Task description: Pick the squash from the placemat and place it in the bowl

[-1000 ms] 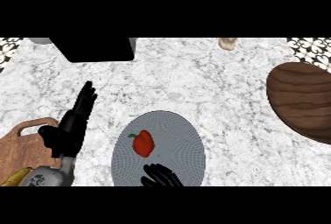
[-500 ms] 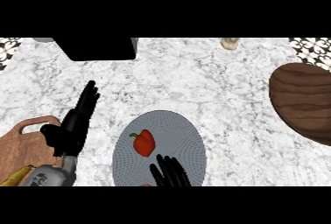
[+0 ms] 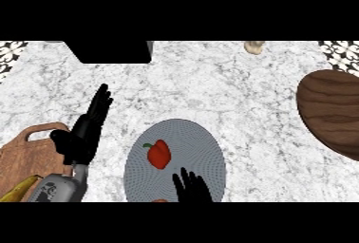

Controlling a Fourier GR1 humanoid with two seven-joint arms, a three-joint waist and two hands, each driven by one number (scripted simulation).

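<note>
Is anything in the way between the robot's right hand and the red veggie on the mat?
Nothing visible. Only bare round grey placemat lies between the black right hand and the red, green-stemmed vegetable, which sits up and left of it.

Wooden cutting board (image 3: 28, 152) beside the left hand (image 3: 79, 140), yellow thing (image 3: 17, 190) at the board's near edge, black box (image 3: 112, 51) well ahead of the hand.
</note>
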